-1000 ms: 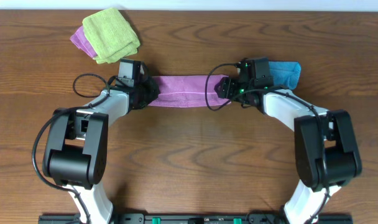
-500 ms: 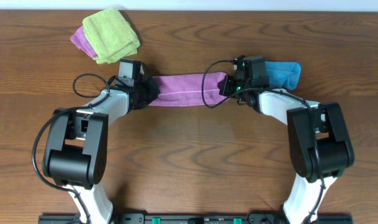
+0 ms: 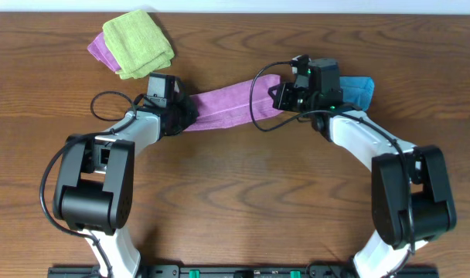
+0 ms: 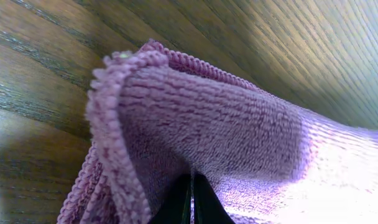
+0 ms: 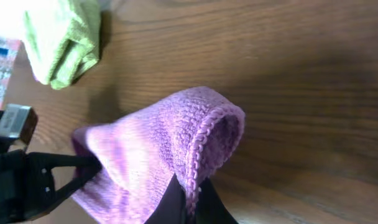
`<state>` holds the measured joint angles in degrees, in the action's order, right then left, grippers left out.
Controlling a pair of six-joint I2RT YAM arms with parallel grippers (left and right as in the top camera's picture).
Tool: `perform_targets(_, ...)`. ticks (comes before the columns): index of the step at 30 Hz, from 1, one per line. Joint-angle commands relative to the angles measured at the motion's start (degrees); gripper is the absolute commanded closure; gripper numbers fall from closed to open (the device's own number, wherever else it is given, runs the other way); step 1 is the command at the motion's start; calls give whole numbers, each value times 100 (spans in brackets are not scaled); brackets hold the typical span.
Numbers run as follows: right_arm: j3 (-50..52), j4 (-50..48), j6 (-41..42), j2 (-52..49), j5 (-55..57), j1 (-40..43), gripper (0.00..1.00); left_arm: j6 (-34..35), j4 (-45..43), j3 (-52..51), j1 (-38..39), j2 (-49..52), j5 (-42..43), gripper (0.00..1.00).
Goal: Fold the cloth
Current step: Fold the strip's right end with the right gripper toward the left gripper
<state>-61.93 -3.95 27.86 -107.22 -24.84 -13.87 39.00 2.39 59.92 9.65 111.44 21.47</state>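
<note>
Toward 12 o'clock on the table (image 3: pixel 235 201): lilac cloth (image 3: pixel 223 110) stretched into a taut band | left gripper (image 3: pixel 181 116) pinching its 9 o'clock end | right gripper (image 3: pixel 281 96) pinching its 3 o'clock end | risk: edge-only grips may slip under tension, dropping a corner.

The cloth (image 3: pixel 227 108) lies centrally, a folded cloth (image 3: pixel 138 42) behind its left end, another cloth (image 3: pixel 359 91) beside its right.

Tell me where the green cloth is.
In the overhead view, the green cloth lies folded at the far left of the table, on top of a purple cloth.
</note>
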Motion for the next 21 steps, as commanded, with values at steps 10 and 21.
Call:
perform_targets(10, 2, -616, 114, 138, 94, -861, 98, -42, 92, 37, -9, 201, 66, 94)
perform_targets(21, -286, -614, 146, -9, 697, -1528, 99, -310, 232, 122, -39, 28, 146, 94)
